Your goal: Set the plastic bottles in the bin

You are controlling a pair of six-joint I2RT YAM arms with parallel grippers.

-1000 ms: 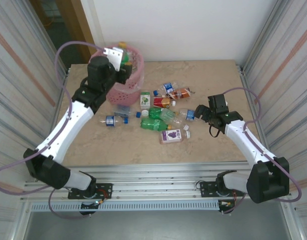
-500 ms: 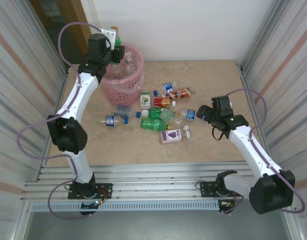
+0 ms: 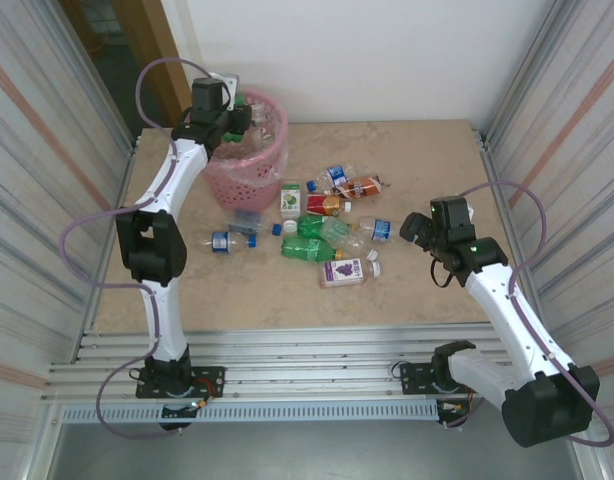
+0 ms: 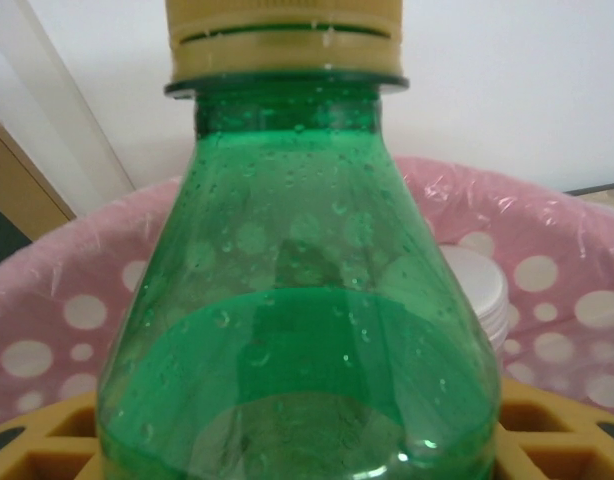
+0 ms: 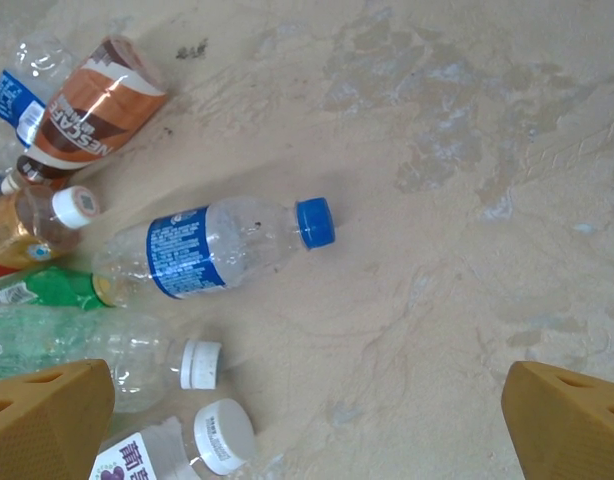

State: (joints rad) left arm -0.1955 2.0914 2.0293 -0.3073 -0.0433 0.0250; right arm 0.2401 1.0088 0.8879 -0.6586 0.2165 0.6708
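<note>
Left gripper [image 3: 237,110], partly closed, grips a green bottle [image 4: 297,300] at the pink bin [image 3: 255,168] mouth; right gripper [image 5: 307,405] hangs wide open, empty, beside scattered bottles [image 3: 322,235].

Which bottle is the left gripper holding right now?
The green bottle with the pale yellow cap, clamped in the left gripper at the bin. The other bottles lie on the table or already in the bin.

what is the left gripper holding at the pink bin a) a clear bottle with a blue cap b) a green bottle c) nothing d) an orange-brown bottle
B: in the left wrist view a green bottle sits clamped in the left gripper, with the pink bin right behind it.
</note>
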